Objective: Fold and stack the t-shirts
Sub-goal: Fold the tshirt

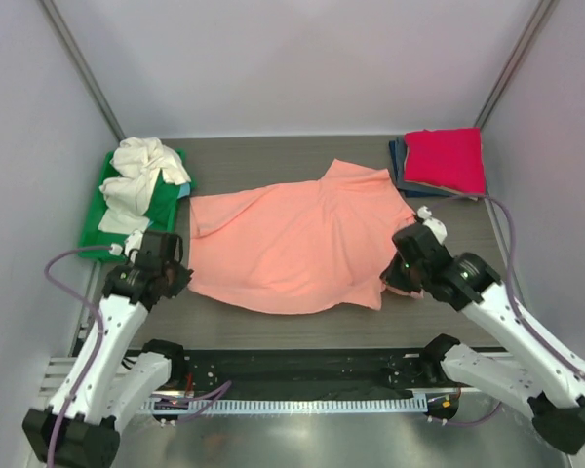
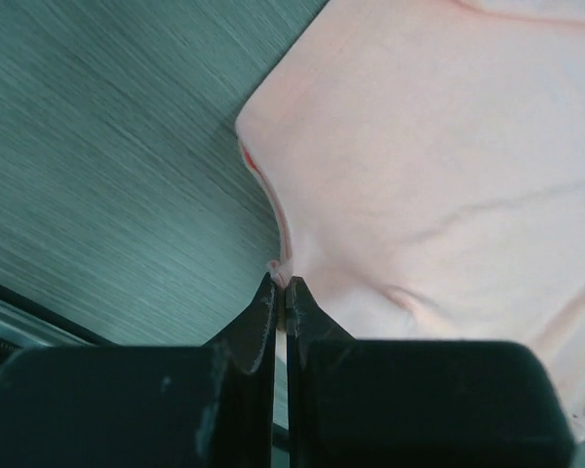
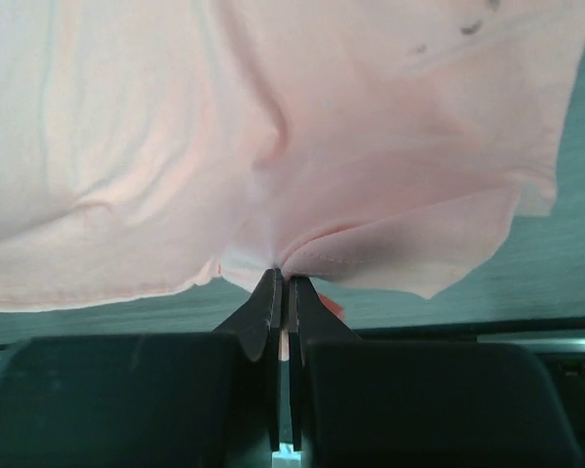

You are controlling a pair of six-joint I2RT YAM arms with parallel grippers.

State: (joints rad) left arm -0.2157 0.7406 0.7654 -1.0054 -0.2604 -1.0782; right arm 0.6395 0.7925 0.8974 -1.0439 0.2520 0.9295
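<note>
- Two pinch points on salmon-pink cotton short-sleeved t-shirt [image 1: 292, 244], one per arm.
- Left gripper [image 2: 281, 285]: clenched on the shirt's near-left hem corner, only a sliver of fabric between the tips.
- Right gripper [image 3: 281, 278]: clamped on bunched hem at near-right edge, cloth puckering into the tips.
- Far part lies spread across middle of dark wood-grain table [image 1: 273, 156], near edge held up in the air between both arms, broad wrinkles, one sleeve pointing far-right.
- Far left: crumpled cream-white t-shirt [image 1: 141, 175] heaped on flat green plastic tray [image 1: 97, 229], near the pink shirt's left edge.
- Far right: folded magenta-red t-shirt [image 1: 447, 159] stacked on folded dark blue t-shirts [image 1: 398, 161].
- Pink sleeve tip just beside that stack; cannot tell whether touching.
</note>
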